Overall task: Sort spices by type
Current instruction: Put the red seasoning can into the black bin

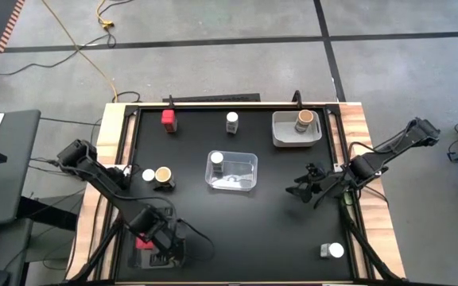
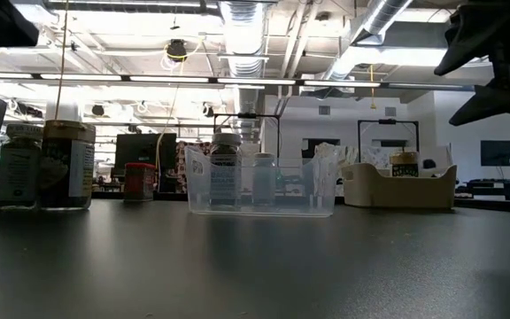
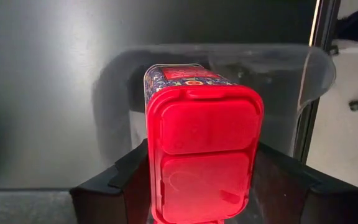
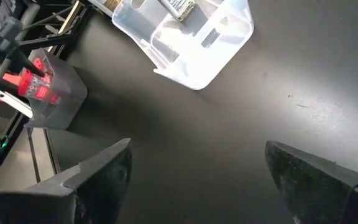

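Left gripper [image 3: 201, 186], near corner of the surface [image 1: 277, 222]: fingers pinching a red spice box [image 3: 197, 146] over a clear tray [image 3: 319, 68]. Right gripper [image 1: 304, 191], raised at the right side: fingers spread, empty. Second red box [image 1: 168, 119] stands at the far edge; one white-lidded jar [image 1: 216, 161] in the clear centre tray [image 1: 249, 159].

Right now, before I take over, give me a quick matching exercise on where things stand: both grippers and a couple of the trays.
Things:
1. left gripper
2. right gripper
3. clear tray
4. grey tray

States:
A. holds a tan-brown jar
B. open, above bare table
C. shut on a red spice box
D. holds a white-lidded jar

Pairs: 1-C, 2-B, 3-D, 4-A
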`<action>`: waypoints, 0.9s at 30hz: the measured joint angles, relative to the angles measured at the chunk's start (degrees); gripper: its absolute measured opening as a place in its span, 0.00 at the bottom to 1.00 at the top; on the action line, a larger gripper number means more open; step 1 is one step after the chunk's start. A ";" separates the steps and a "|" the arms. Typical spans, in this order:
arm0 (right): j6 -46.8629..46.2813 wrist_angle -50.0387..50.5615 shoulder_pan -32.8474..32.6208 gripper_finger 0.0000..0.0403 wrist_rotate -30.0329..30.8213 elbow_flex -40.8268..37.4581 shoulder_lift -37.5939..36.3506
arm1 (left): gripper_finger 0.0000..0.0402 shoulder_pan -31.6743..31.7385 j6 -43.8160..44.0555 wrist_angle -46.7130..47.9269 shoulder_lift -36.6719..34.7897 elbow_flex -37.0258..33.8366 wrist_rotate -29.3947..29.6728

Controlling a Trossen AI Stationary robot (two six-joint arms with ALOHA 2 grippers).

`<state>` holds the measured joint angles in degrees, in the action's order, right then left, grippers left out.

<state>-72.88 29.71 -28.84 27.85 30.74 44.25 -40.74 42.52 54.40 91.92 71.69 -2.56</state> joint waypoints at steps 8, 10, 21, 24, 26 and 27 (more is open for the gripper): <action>-0.02 0.15 0.00 0.96 -0.78 0.00 0.00 | 0.54 0.40 0.41 -3.00 0.61 -3.25 -1.93; -0.02 0.15 0.00 0.96 -0.78 0.00 0.00 | 0.54 0.67 1.23 -2.55 0.61 -3.75 -2.43; -0.20 0.18 0.00 0.96 -0.78 0.00 0.00 | 0.54 0.73 -0.02 -4.42 0.59 -3.70 -3.22; -0.20 0.18 0.00 0.96 -0.78 0.00 0.00 | 0.56 0.73 0.53 -4.44 0.59 -3.70 -3.15; -0.20 0.16 0.00 0.96 -0.78 0.00 0.00 | 0.58 0.73 1.48 -4.40 0.59 -3.70 -2.02; -0.22 0.16 0.00 0.96 -0.78 0.00 0.00 | 0.59 0.71 1.89 -4.38 0.59 -3.70 -1.50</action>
<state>-73.10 29.87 -28.84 27.07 30.74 44.25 -40.03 44.42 50.02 92.51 67.99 -4.06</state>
